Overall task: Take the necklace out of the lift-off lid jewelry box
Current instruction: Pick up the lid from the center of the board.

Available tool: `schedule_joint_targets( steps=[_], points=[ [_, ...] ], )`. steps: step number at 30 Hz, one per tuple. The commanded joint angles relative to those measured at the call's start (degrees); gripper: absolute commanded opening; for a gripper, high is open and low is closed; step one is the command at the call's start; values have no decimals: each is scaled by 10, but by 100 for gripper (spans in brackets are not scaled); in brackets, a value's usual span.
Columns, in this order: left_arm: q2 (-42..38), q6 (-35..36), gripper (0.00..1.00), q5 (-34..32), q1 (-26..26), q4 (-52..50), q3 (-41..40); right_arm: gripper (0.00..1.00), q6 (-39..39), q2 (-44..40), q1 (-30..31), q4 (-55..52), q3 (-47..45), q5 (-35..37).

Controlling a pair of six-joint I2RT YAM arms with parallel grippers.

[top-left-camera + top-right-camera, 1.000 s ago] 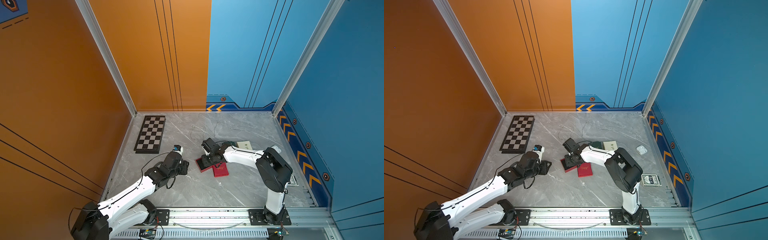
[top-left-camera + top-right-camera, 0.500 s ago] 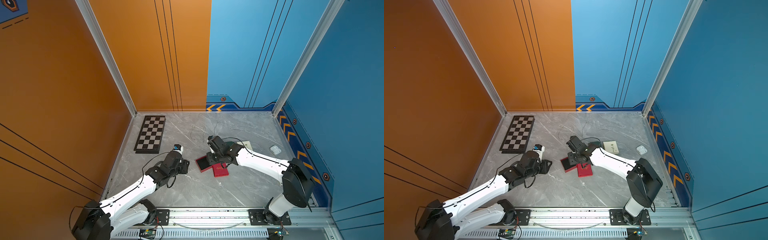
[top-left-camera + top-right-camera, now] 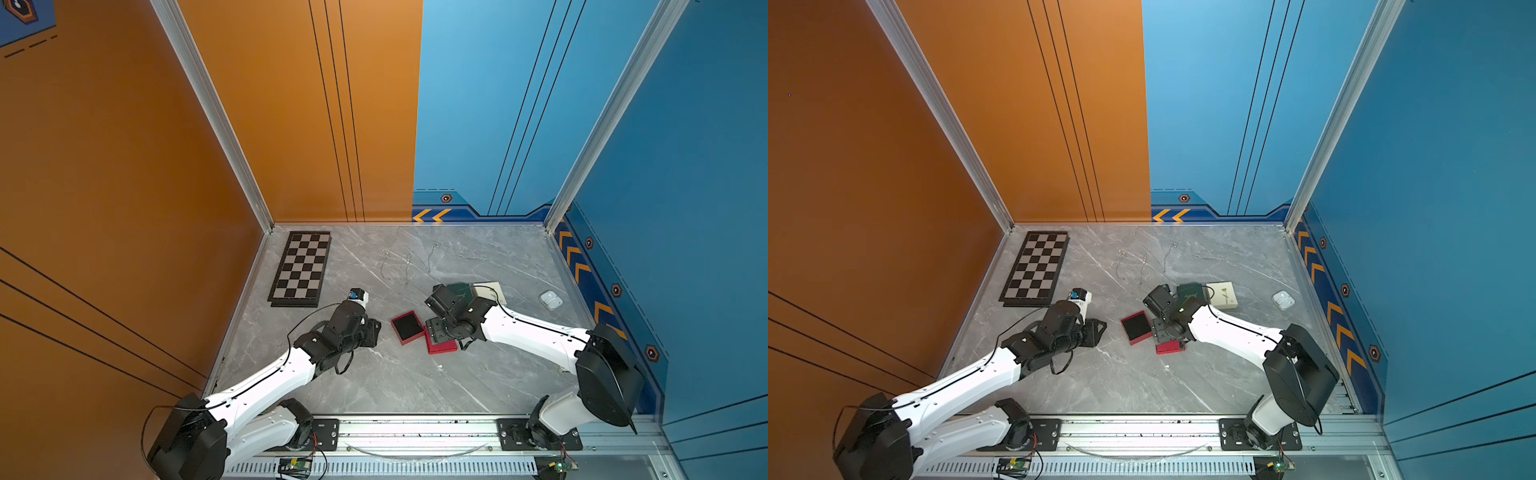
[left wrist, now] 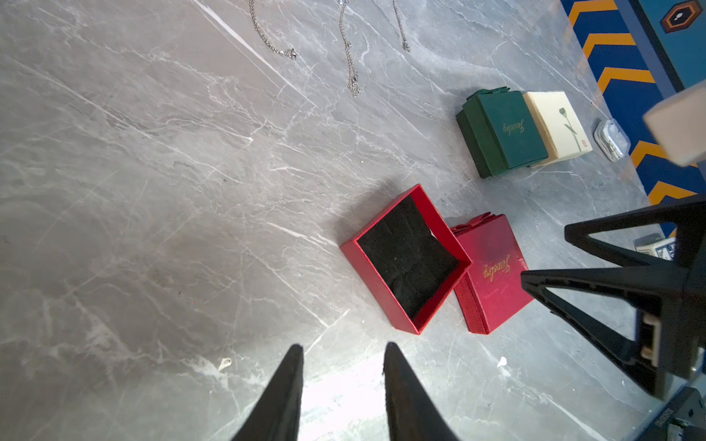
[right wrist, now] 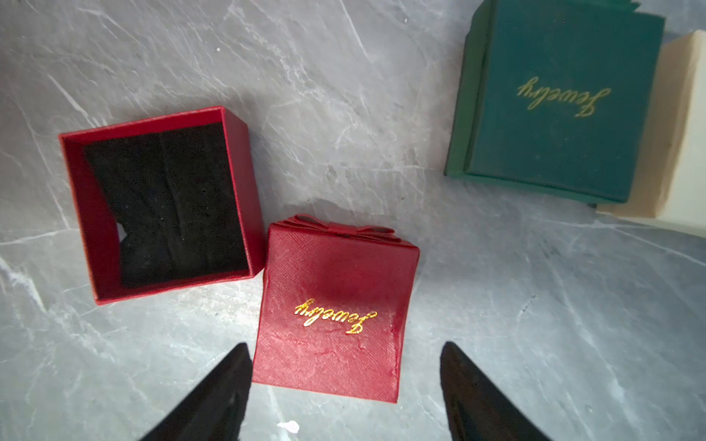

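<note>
Necklace unseen in the red box [image 5: 244, 183], only black pad [image 5: 172, 198]. Likely light, limp, slippery: pinch one strand. Left gripper [image 4: 342, 345] and right gripper [image 5: 345, 345] gape empty.

Grey marble table [image 3: 395, 382] carries chessboard [image 3: 301, 268], 3 necklaces [image 4: 349, 57], red box [image 4: 378, 294], lid [image 4: 493, 271].

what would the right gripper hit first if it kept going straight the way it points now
Probably the red textured lid with gold lettering, lying just ahead of the open right gripper; depth is unclear.
</note>
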Motion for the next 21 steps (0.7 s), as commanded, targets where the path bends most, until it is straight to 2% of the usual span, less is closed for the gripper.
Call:
schedule_joint_targets(
  steps=[1, 6, 21],
  points=[
    [-4, 8, 37, 6, 5, 0, 2, 86, -4, 21, -1, -18, -1, 17],
    [-7, 7, 37, 4, 5, -2, 1, 91, -6, 47, -4, -14, 8, 7],
    [-3, 8, 37, 5, 5, -2, 4, 94, -5, 66, -12, 22, 1, -35]
  ],
)
